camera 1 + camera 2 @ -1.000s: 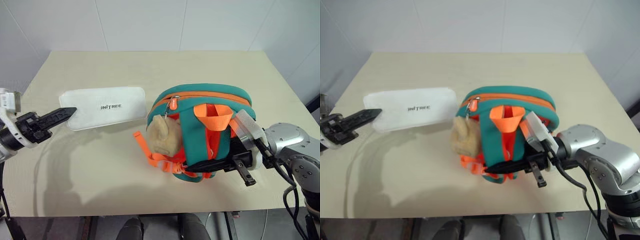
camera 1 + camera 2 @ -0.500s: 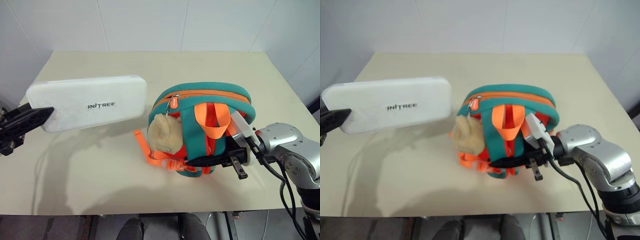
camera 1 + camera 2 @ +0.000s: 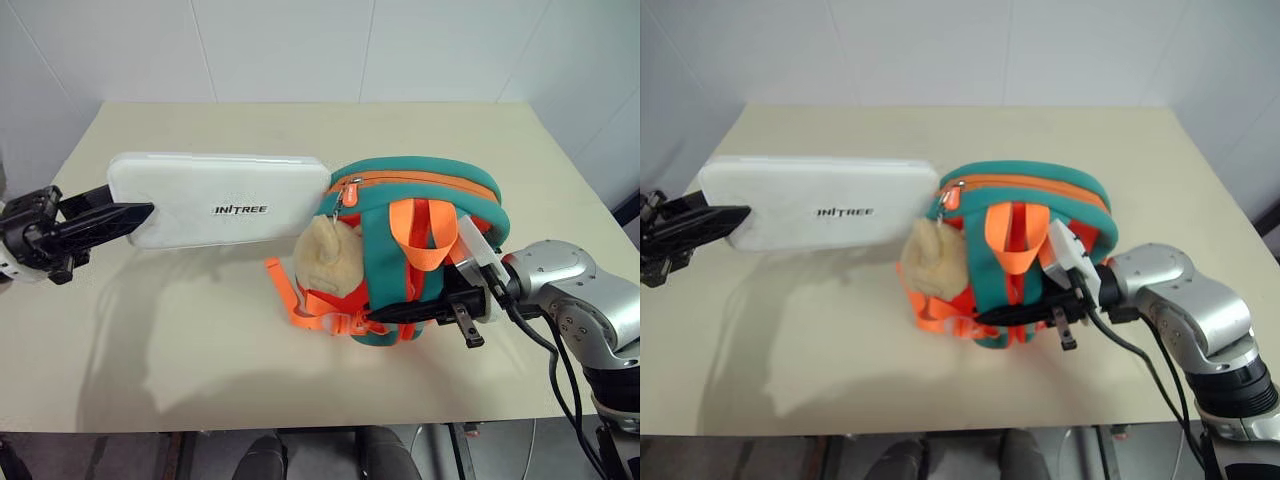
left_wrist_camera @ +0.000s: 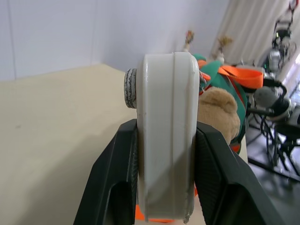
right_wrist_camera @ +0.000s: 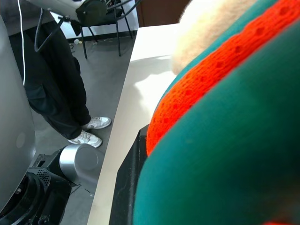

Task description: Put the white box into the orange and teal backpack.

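Note:
My left gripper (image 3: 128, 213) is shut on the left end of the white box (image 3: 222, 186), which hangs level above the table with its "UNITREE" lettering facing me. The box's right end reaches the zipper corner of the orange and teal backpack (image 3: 420, 180). In the left wrist view both black fingers (image 4: 117, 183) clamp the box (image 4: 166, 140) on its broad faces. The backpack stands on the table right of centre, with its beige pom-pom (image 3: 330, 262) in front. My right gripper (image 3: 405, 312) is shut on the backpack's lower front among the orange straps. Teal fabric (image 5: 225, 164) lies against that gripper's finger (image 5: 127, 192).
The beige table (image 3: 200, 340) has bare surface in front of and behind the backpack, and its front edge runs close below it. White walls stand behind. In the right wrist view a person's legs (image 5: 65, 98) in dark trousers stand on the floor beside the table.
The left gripper has lifted the white box off the table and carried it right, up to the backpack's zipper corner. The right gripper has kept its hold, and the backpack has barely shifted.

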Available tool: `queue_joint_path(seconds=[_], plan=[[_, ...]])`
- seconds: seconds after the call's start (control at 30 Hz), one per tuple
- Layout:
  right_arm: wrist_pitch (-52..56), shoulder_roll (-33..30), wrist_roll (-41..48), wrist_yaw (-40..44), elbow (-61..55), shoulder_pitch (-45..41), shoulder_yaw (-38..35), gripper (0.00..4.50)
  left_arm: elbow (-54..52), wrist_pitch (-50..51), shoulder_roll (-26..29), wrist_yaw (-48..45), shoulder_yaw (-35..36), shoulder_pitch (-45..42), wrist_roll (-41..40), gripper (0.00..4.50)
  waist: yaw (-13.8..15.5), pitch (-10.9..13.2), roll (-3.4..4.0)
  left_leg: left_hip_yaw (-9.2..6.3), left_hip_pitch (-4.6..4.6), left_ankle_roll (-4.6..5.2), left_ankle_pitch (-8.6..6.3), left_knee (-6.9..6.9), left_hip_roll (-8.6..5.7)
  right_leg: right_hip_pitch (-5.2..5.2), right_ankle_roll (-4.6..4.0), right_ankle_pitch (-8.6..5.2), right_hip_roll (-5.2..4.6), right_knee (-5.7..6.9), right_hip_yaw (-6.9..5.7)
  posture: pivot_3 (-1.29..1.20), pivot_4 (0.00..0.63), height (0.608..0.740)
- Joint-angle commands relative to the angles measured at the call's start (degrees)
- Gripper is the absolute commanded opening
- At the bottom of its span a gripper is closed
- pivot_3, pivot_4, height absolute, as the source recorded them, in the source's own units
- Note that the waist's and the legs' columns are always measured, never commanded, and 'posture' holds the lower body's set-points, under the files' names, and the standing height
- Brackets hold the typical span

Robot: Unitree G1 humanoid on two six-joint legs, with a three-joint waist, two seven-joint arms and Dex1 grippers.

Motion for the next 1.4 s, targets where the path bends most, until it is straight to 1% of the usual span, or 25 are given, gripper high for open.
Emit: queue_joint_path(seconds=[0.03, 0.27, 0.43, 0.6, 0.7, 0.83, 1.03, 1.2, 1.4], plan=[[-0.93, 0.25, 0.06, -0.40, -1.51, 0.01, -1.09, 0.50, -1.05, -2.09, 2.15, -4.13, -3.62, -2.47, 1.02, 1.27, 0.00, 0.00, 0.00, 0.00, 0.00, 0.00, 0.00, 0.00, 0.00, -0.01, 0.00, 0.00, 0.01, 0.00, 0.00, 0.00, 0.150, 0.740], [-1.19, 0.54, -0.29, -0.94, -1.39, -0.04, -0.94, 0.50, -2.36, -4.75, 2.83, -8.06, -11.65, -6.02, 4.51, 1.27, 0.20, 0.00, 0.00, 0.00, 0.00, 0.00, 0.00, 0.02, 0.00, 0.01, 0.00, 0.00, 0.01, 0.02, 0.00, 0.00, 0.150, 0.740], [-1.60, 0.96, -0.92, -1.17, -1.22, -0.14, -0.58, 0.50, -3.66, -6.58, 2.08, -8.88, -17.01, -10.23, 6.91, 1.27, 0.10, 0.00, 0.00, 0.00, -0.01, 0.01, 0.00, 0.03, 0.00, 0.00, 0.01, 0.00, 0.03, 0.10, -0.01, 0.00, 0.150, 0.740], [-1.94, 1.50, -1.55, -1.20, -0.99, -0.27, -0.16, 0.50, -3.83, -7.19, 0.06, -7.83, -21.59, -14.97, 8.90, 1.27, -0.21, 0.01, 0.01, 0.01, -0.03, 0.01, 0.00, 0.01, 0.01, 0.00, 0.02, 0.01, 0.05, 0.21, 0.00, 0.00, 0.150, 0.740], [-2.11, 1.93, -2.12, -1.19, -0.79, -0.39, 0.11, 0.50, -3.27, -7.38, -2.12, -5.94, -24.38, -17.68, 10.98, 1.27, -0.11, 0.01, 0.01, 0.03, -0.03, -0.01, 0.01, 0.02, 0.03, -0.01, 0.02, 0.00, 0.09, 0.21, 0.00, 0.00, 0.150, 0.740], [-2.24, 2.64, -2.79, -1.32, -0.51, -0.63, 0.37, 0.50, -3.28, -5.91, -6.74, -2.21, -27.96, -20.13, 12.73, 1.27, -0.02, 0.01, 0.01, 0.03, -0.06, -0.01, 0.01, 0.08, 0.02, 0.00, 0.04, 0.01, 0.08, 0.23, 0.00, 0.00, 0.150, 0.740], [-2.39, 3.50, -3.44, -1.72, -0.47, -0.67, 0.58, 0.50, -6.19, -3.53, -13.19, 2.45, -31.28, -20.72, 12.80, 1.27, -0.08, 0.01, 0.01, 0.03, -0.06, -0.05, 0.04, 0.12, 0.03, -0.01, 0.05, 0.02, 0.10, 0.31, 0.00, 0.00, 0.150, 0.740], [-2.58, 4.31, -4.10, -1.90, -0.61, -0.38, 0.77, 0.50, -6.58, -1.14, -16.97, 7.56, -35.69, -21.67, 16.69, 1.27, 0.04, 0.00, 0.00, 0.02, -0.06, -0.06, 0.04, 0.20, 0.01, 0.01, 0.06, 0.03, 0.08, 0.33, 0.00, 0.00, 0.150, 0.740], [-3.09, 5.32, -4.90, -2.05, -0.30, -0.54, 1.28, 0.50, -7.88, -0.09, -22.87, 10.40, -39.25, -23.02, 18.00, 1.27, -0.01, 0.00, 0.00, 0.02, -0.06, -0.12, 0.07, 0.22, 0.01, 0.01, 0.06, 0.03, 0.08, 0.37, 0.01, 0.00, 0.150, 0.740]])
